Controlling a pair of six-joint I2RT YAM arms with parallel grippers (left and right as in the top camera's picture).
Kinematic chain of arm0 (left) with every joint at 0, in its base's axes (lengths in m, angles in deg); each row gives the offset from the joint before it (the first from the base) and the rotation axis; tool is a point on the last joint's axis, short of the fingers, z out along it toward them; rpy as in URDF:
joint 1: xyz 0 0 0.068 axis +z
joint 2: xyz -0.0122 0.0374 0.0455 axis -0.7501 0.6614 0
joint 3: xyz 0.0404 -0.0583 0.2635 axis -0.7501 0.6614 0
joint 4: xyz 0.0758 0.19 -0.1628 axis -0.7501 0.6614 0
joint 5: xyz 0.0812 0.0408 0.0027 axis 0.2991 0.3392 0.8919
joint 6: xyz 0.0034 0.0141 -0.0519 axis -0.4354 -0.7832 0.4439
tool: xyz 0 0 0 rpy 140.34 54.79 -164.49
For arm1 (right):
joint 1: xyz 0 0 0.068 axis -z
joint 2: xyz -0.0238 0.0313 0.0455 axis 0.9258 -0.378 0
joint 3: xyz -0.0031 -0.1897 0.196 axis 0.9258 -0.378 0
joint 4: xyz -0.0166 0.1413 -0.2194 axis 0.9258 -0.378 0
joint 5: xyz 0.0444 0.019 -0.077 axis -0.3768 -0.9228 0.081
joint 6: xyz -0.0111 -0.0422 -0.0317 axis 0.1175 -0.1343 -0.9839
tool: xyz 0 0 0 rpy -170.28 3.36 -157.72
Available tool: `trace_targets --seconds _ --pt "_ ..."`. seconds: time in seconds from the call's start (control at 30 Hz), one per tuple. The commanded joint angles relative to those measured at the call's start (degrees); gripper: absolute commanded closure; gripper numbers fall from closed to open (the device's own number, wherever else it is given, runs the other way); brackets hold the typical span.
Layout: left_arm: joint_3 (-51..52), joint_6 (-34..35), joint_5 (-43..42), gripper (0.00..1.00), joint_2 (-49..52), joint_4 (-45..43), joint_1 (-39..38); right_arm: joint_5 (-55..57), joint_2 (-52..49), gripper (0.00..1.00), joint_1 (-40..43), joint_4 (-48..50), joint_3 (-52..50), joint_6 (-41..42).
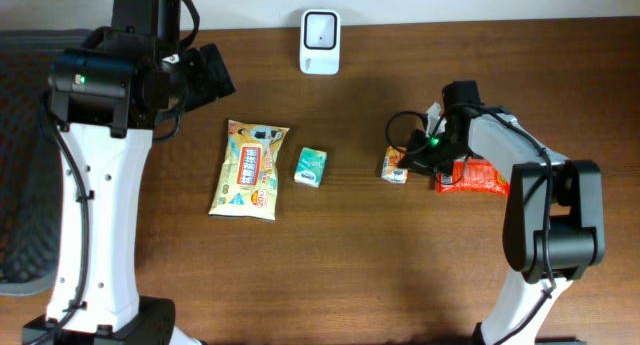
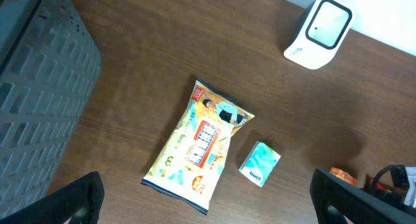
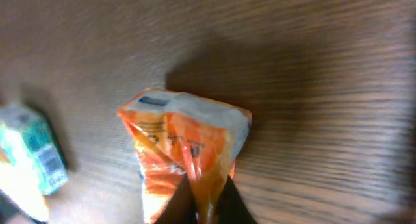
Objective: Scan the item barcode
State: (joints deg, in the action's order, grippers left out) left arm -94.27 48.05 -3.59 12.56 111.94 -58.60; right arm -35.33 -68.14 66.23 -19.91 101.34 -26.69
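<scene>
Orange packet (image 1: 395, 165), white at one end, is sitting right of desk centre, its crinkled orange end being pinched by the right gripper (image 3: 207, 201); desk contact unclear. White scanner (image 1: 320, 42), dark window upward, is sitting at the far edge, well apart.

Overhead top-down; L wrist high, R wrist close; green pack (image 1: 310, 167) in all.

A dark wooden counter (image 1: 400, 265) is carrying everything. A white scanner (image 1: 320, 42) is standing at its far edge, near the middle. A yellow snack bag (image 1: 250, 169) is lying flat left of centre, and a small green packet (image 1: 310, 167) is lying just beside it, not touching. Further right, a small orange packet (image 1: 395, 165) is sitting near a red packet (image 1: 480, 177), which is only partly showing.
</scene>
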Motion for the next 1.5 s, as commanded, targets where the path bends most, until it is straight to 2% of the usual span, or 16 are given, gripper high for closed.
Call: trace_targets --seconds 0.0,0.17,0.33,0.43,0.47,0.53,0.63,0.67,0.8,0.83,0.93,1.07,1.17,1.3,1.33,1.47 --pt "-0.17 -0.52 -0.17 0.01 -0.22 0.11 0.04 8.83 -0.28 0.64 0.35 -1.51 0.24 1.97" --pt "-0.17 -0.52 -0.17 0.01 -0.22 0.11 0.04 13.33 2.27 0.66 0.72 -18.29 10.27 0.35" --pt "-0.17 -0.52 -0.17 0.01 -0.22 0.11 0.04 11.45 2.27 0.62 -4.2 -19.12 12.28 -2.38" --pt "-0.17 -0.52 -0.17 0.01 -0.22 0.11 0.04 4.87 2.25 0.46 -10.16 -9.6 11.98 -3.78" --pt "-0.17 -0.52 -0.17 0.01 -0.22 0.11 0.04 4.76 2.23 0.35 -12.44 -6.75 11.54 -3.78" --pt "-0.17 -0.5 -0.17 0.01 -0.22 0.11 0.04 5.2 1.38 0.01 -17.73 -0.24 10.6 -0.72" --pt "-0.17 -0.52 -0.15 0.01 -0.22 0.11 0.04 7.32 -1.86 0.01 -22.14 6.12 9.9 8.85" --pt "-0.17 -0.52 -0.17 0.01 -0.22 0.11 0.04 7.08 -3.54 0.05 -22.86 7.3 9.88 10.88" --pt "-0.17 -0.52 -0.17 0.01 -0.22 0.11 0.04 4.24 -7.58 0.45 -24.76 8.98 9.84 11.08" --pt "-0.17 -0.52 -0.15 0.01 -0.22 0.11 0.04 4.26 -7.65 0.5 -24.79 9.14 9.84 11.08" --pt "-0.17 -0.52 -0.15 0.01 -0.22 0.11 0.04 4.7 -7.34 0.5 -23.56 7.15 10.19 8.61" --pt "-0.17 -0.52 -0.17 0.01 -0.22 0.11 0.04 23.8 -4.87 0.5 -19.98 -10.75 15.32 8.13" --pt "-0.17 -0.52 -0.17 0.01 -0.22 0.11 0.04 28.09 -2.01 0.42 -19.78 -17.55 18.32 7.76" --pt "-0.17 -0.52 -0.15 0.01 -0.22 0.11 0.04 11.8 -1.73 0.41 -21.33 -11.37 18.97 0.57" --pt "-0.17 -0.52 -0.17 0.01 -0.22 0.11 0.04 11.74 -1.81 0.42 -22.73 -9.55 18.86 0.46" --pt "-0.17 -0.52 -0.15 0.01 -0.22 0.11 0.04 11.78 -4.13 0.65 -31.39 -1.46 18.69 0.5"
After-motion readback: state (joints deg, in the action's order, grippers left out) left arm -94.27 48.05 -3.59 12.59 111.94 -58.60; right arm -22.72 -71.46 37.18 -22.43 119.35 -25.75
